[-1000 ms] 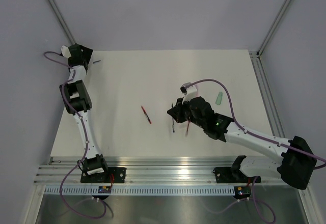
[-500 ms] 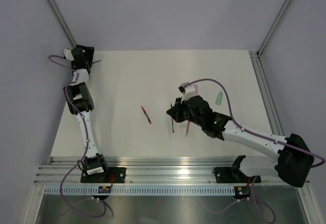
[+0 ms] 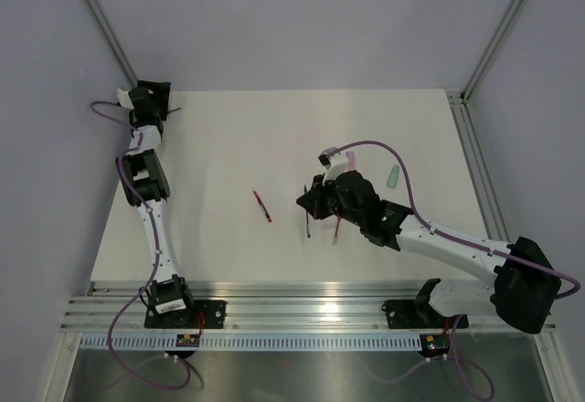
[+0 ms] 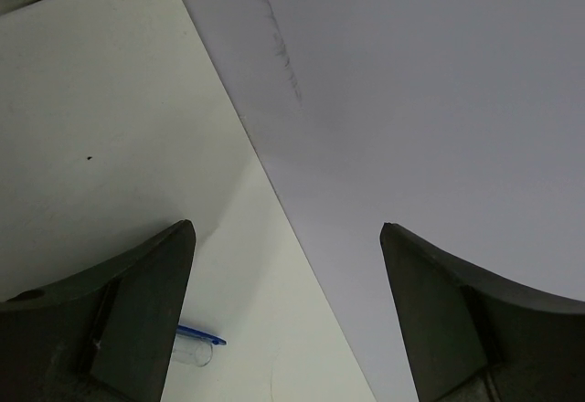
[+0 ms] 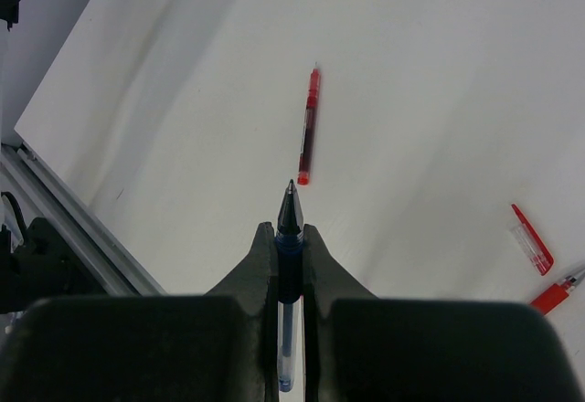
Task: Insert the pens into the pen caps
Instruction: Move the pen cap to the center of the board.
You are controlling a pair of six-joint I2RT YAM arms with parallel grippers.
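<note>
- Gripping a blue pen (image 5: 290,208) by its barrel, the right claw (image 5: 288,236) is pinched shut above the middle of the tabletop (image 3: 274,137). The tip pokes out forward, probably so it can be pushed into a cap.
- The left claw (image 4: 285,230) is spread wide and empty in the far left corner, close to the wall (image 4: 411,100). A clear cap with a blue clip (image 4: 196,344) lies just below it, likely the reason it hovers there.
- A red pen (image 5: 308,128) lies loose ahead of the held pen, and a red-edged clear cap (image 5: 531,238) rests well apart to its right.
- A second red pen (image 5: 559,294) is cut off by the frame edge.
- The blue-clipped cap is half hidden behind a claw finger.
- From overhead, the caps are too small to make out.
</note>
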